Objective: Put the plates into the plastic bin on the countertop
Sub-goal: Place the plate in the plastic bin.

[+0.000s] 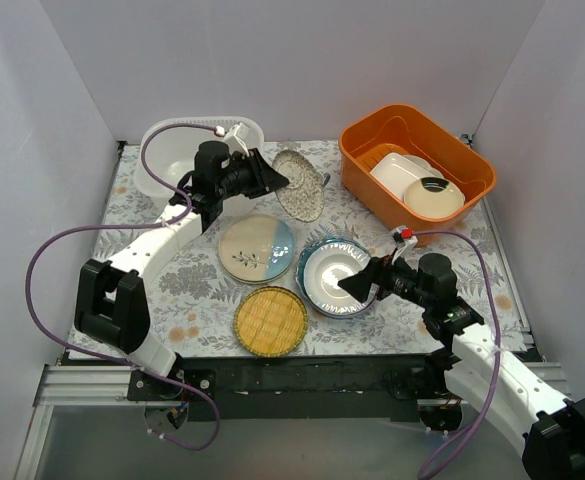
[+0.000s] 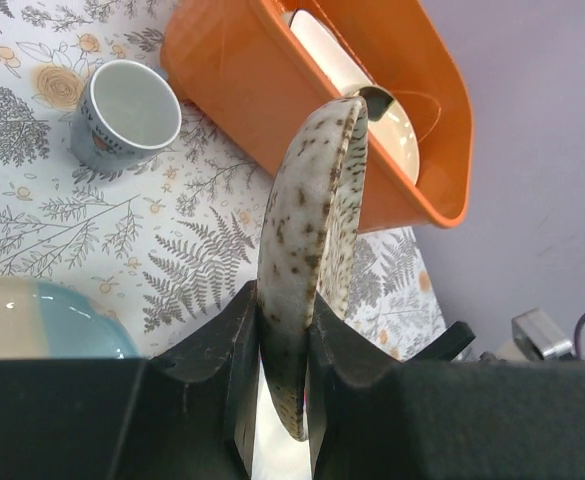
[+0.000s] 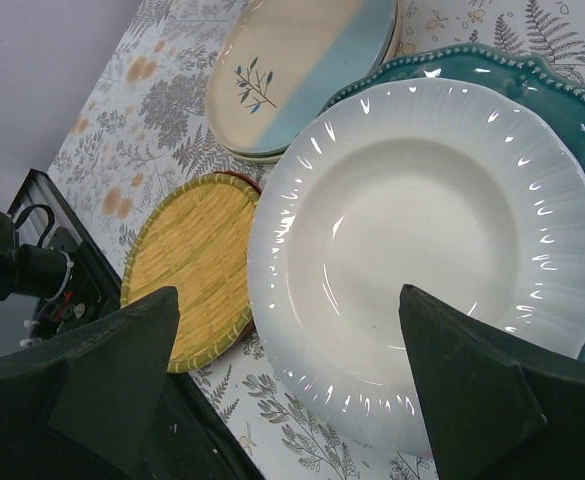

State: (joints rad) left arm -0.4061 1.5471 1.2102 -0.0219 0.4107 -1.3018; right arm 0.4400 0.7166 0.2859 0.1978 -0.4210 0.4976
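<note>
My left gripper (image 1: 270, 178) is shut on the rim of a speckled cream-and-brown plate (image 1: 300, 186), held on edge above the countertop (image 1: 172, 290). In the left wrist view that plate (image 2: 307, 220) rises upright from between the fingers of the left gripper (image 2: 284, 325). The translucent white plastic bin (image 1: 172, 132) sits at the back left, behind this arm. My right gripper (image 1: 358, 283) hangs open over a white ribbed plate (image 3: 432, 240) that is stacked on a teal plate (image 3: 562, 85). A cream-and-blue sprig plate (image 1: 256, 248) and a yellow woven plate (image 1: 270, 321) lie flat nearby.
An orange bin (image 1: 364, 188) at the back right holds a white rectangular dish (image 1: 397, 168) and a round cream plate (image 1: 434, 197). A small grey cup (image 2: 129, 115) stands on the countertop near the orange bin (image 2: 242, 90). White walls close in three sides.
</note>
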